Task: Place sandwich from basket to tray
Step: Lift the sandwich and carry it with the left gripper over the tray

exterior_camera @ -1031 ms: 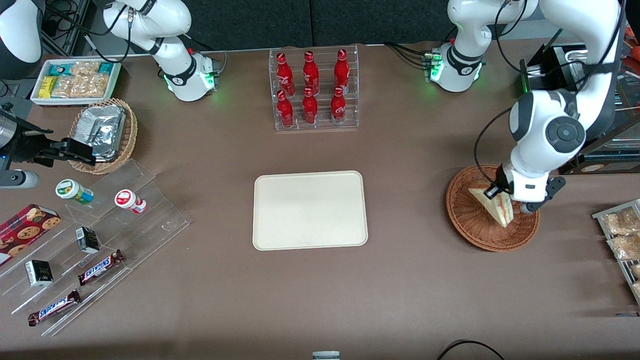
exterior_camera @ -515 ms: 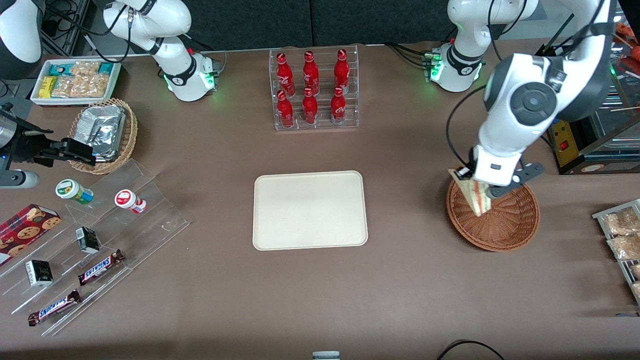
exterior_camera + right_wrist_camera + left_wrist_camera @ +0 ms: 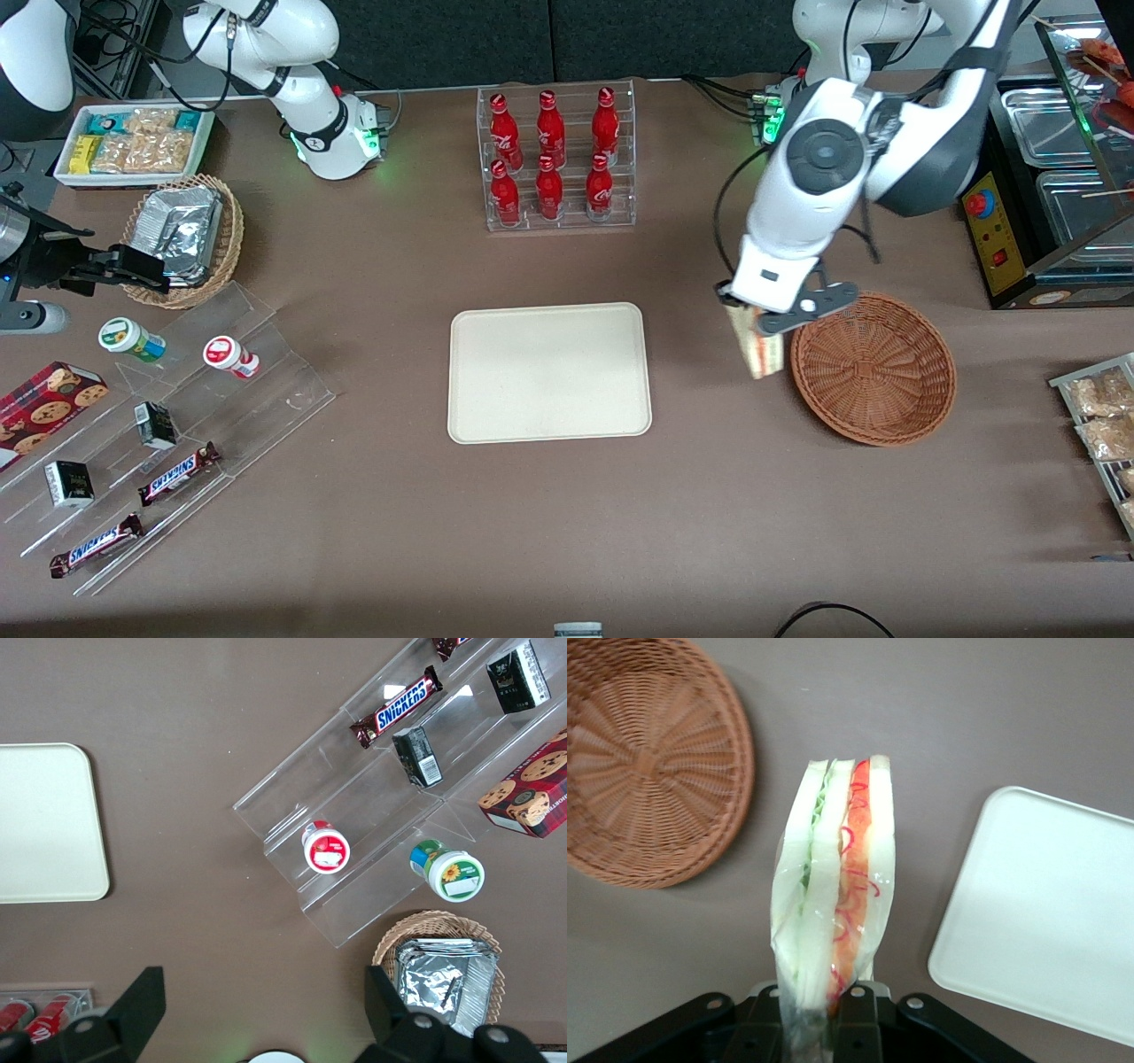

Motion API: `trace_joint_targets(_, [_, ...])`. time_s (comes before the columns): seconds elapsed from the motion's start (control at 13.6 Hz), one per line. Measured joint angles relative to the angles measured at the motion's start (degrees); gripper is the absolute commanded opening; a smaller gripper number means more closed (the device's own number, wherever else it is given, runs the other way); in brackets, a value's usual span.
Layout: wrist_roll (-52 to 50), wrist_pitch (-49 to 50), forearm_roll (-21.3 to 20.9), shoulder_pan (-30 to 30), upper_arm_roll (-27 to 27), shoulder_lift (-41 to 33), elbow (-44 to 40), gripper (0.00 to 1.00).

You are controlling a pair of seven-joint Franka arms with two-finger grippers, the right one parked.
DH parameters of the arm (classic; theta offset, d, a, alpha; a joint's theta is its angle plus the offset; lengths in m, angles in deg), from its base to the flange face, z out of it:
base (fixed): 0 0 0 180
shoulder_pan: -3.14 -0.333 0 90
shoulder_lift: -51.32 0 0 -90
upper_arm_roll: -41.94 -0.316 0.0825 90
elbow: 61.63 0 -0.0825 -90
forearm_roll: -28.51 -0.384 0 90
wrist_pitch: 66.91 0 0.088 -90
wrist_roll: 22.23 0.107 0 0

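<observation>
My left gripper (image 3: 760, 326) (image 3: 818, 1014) is shut on the sandwich (image 3: 762, 353) (image 3: 833, 904), a plastic-wrapped wedge of white bread with red, orange and green filling, held up in the air. It hangs above the bare table between the reddish-brown basket (image 3: 873, 368) (image 3: 642, 762) and the cream-white tray (image 3: 549, 372) (image 3: 1045, 912), just off the basket's rim. The basket holds nothing. The tray lies flat with nothing on it.
A clear rack of red bottles (image 3: 554, 159) stands farther from the front camera than the tray. A tan wicker basket with foil packets (image 3: 182, 235), clear tiered shelves with snacks (image 3: 168, 425) and a small snack tray (image 3: 133, 142) lie toward the parked arm's end. Wrapped snacks (image 3: 1099, 416) sit at the working arm's end.
The gripper has lifted the sandwich out of the basket and carried it sideways toward the tray, past the basket's rim. The basket is now empty.
</observation>
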Motion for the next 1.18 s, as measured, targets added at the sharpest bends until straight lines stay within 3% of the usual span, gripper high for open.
trace_joint_targets(0.52, [-4.8, -3.0, -9.3, 1.3, 9.3, 11.8, -4.8, 0.16])
trace_joint_targets(0.88, [-13.9, -5.8, -20.0, 9.1, 9.6, 22.8, -10.0, 0.16])
trace_joint_targets(1.18, [-14.7, -7.7, -24.7, 12.5, 9.0, 31.4, -16.0, 0.17])
